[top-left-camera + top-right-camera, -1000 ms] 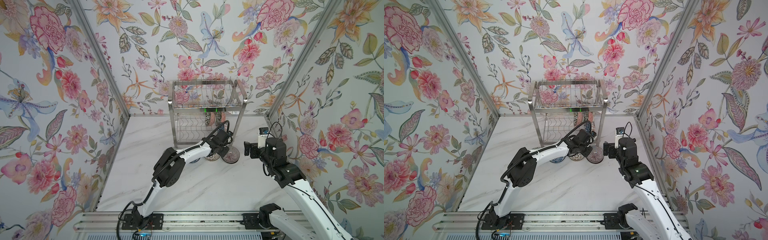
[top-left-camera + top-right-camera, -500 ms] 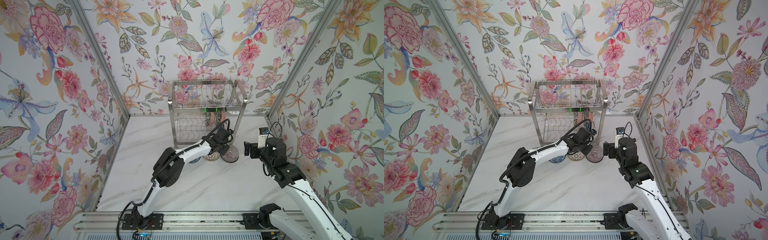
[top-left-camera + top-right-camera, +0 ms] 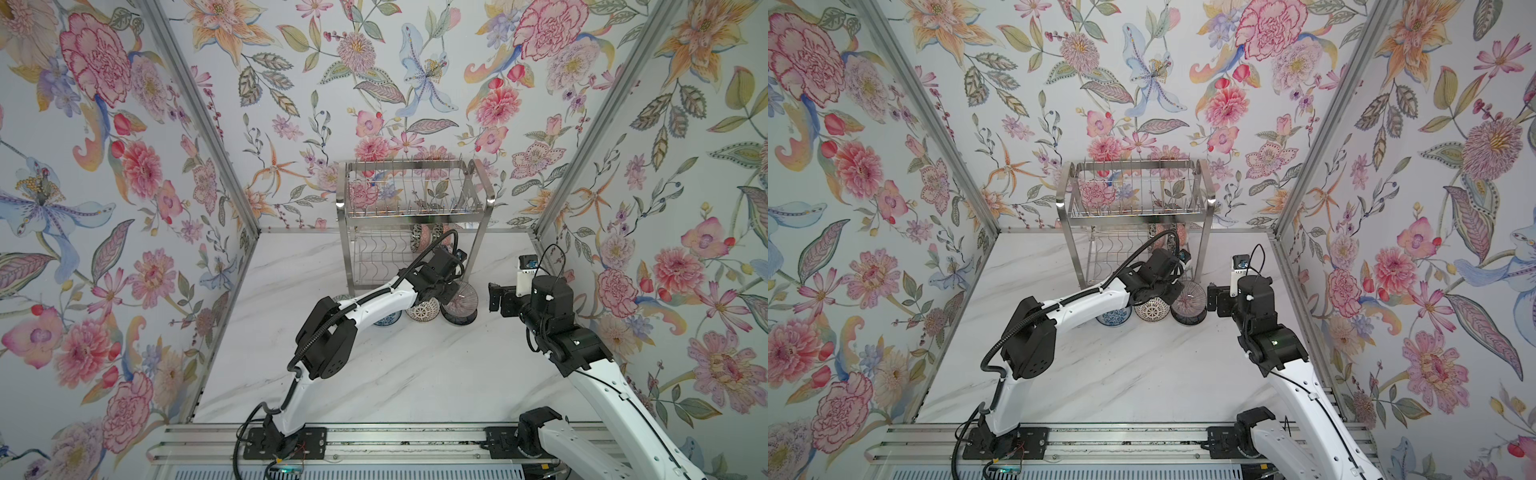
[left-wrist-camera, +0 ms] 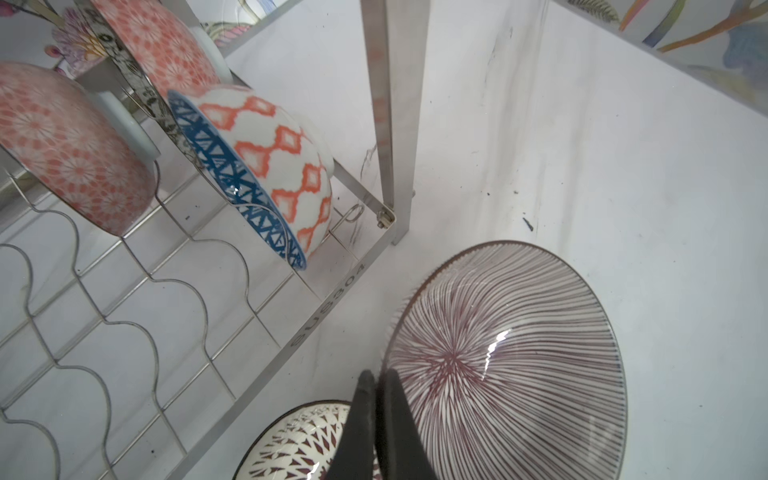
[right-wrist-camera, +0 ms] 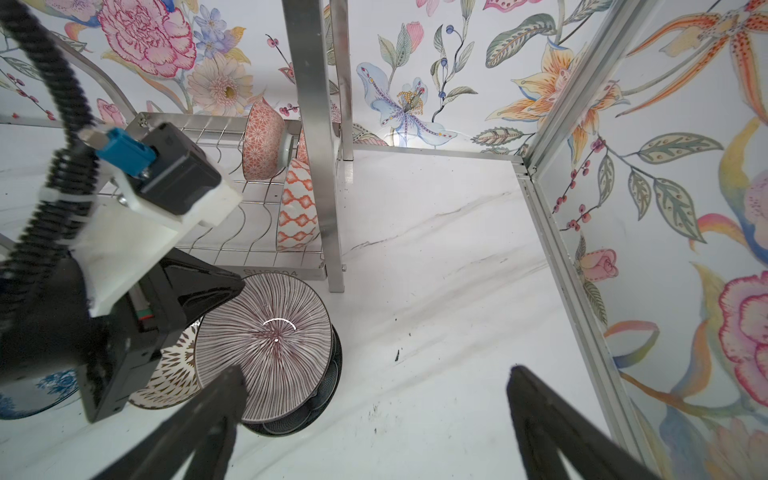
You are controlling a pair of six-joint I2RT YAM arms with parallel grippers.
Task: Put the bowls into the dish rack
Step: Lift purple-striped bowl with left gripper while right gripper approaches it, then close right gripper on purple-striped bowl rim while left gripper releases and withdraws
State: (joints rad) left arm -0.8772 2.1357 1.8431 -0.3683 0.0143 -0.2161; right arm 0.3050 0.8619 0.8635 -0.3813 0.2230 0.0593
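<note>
Left gripper (image 4: 376, 384) was pinched shut on the rim of the striped bowl (image 4: 511, 365). That bowl hung tilted above a dark bowl (image 5: 330, 374) on the table (image 3: 374, 374), just in front of the rack (image 3: 415, 216), with its mouth facing up and toward the right gripper (image 5: 374, 374). The right gripper hung spread wide and empty, near the bowl but apart from it. A brown bowl (image 3: 423, 309) and a blue bowl (image 3: 1113, 318) stood beside the striped one. At its right end, the rack's lower tier held a lattice bowl (image 4: 286, 166) and two pink bowls (image 4: 70, 145) on edge. The rack's front leg (image 4: 395, 124) stood just beside the striped bowl. Bare table lay between that bowl and the right wall (image 5: 665, 249).
</note>
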